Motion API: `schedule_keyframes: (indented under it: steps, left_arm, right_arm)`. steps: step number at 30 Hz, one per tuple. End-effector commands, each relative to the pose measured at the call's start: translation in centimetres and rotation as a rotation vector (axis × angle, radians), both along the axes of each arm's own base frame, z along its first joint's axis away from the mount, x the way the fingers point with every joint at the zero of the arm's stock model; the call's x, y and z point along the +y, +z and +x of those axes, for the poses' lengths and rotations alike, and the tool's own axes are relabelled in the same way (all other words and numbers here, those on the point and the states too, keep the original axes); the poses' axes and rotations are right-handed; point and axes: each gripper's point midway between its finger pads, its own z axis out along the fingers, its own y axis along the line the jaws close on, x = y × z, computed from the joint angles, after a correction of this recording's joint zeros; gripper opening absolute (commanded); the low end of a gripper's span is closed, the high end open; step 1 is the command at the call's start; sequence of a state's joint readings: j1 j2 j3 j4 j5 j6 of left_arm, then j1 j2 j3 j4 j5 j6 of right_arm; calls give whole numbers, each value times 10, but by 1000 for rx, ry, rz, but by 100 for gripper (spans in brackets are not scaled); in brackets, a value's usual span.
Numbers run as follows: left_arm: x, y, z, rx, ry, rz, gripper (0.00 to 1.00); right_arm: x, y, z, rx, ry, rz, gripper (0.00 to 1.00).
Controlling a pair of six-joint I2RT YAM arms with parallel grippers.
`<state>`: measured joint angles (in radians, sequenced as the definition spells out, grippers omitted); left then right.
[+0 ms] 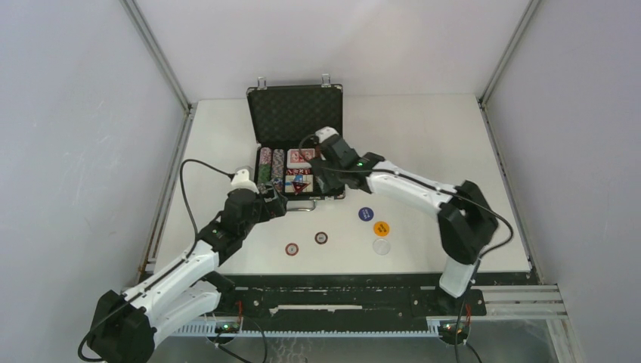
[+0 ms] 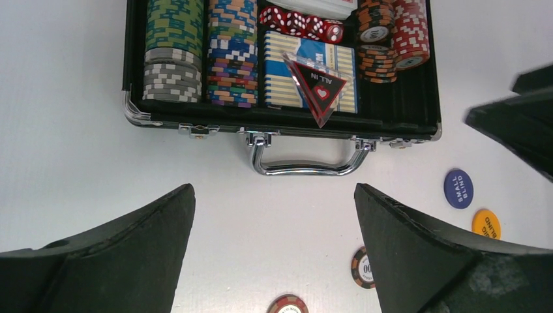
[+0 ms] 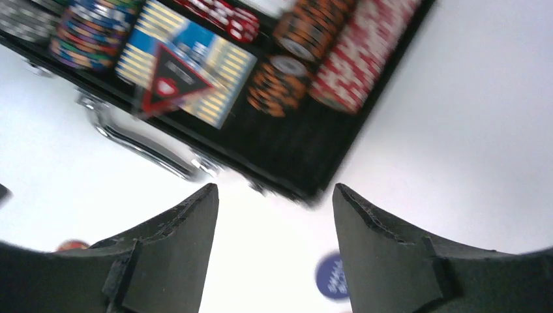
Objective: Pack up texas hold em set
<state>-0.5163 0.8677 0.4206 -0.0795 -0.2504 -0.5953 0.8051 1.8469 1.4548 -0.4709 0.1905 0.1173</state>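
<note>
Case (image 1: 295, 113) lies open at 12 o'clock on the counter (image 1: 423, 151). Left end effector (image 2: 272, 192) and right end effector (image 3: 275, 192) are spread, empty. Flat chips (image 1: 292, 249) at case's 6 o'clock could be skidded away when pinched.

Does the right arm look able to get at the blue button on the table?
Probably yes: the blue button lies in the open close to the right arm, whose jaws are open and empty; nothing lies between.
</note>
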Motion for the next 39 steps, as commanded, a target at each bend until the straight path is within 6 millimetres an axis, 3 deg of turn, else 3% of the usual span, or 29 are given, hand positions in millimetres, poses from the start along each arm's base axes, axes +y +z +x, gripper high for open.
schedule_keyframes:
  steps: [1,4,8,14,18,27,39]
  left_arm:
    - [-6,12,3,-57,-16,-55,96]
    - [-11,17,5,-74,-30,-81,95]
    - [-13,21,7,-77,-32,-93,95]
    - [-18,29,9,-92,-38,-120,96]
    - [-16,26,8,-85,-35,-111,96]
    - [-12,22,9,-78,-19,-90,96]
    - [-14,17,11,-61,-26,-77,96]
  right_arm:
    - [-53,-1,-13,-1,-169,28,73]
    - [-75,-23,-33,35,-197,4,72]
    - [-89,-42,-50,84,-222,-24,73]
    - [-92,-72,-61,147,-218,-64,73]
    - [-90,-86,-65,184,-218,-74,66]
    - [-109,-94,-72,225,-253,-61,77]
    - [-119,-105,-77,243,-266,-78,79]
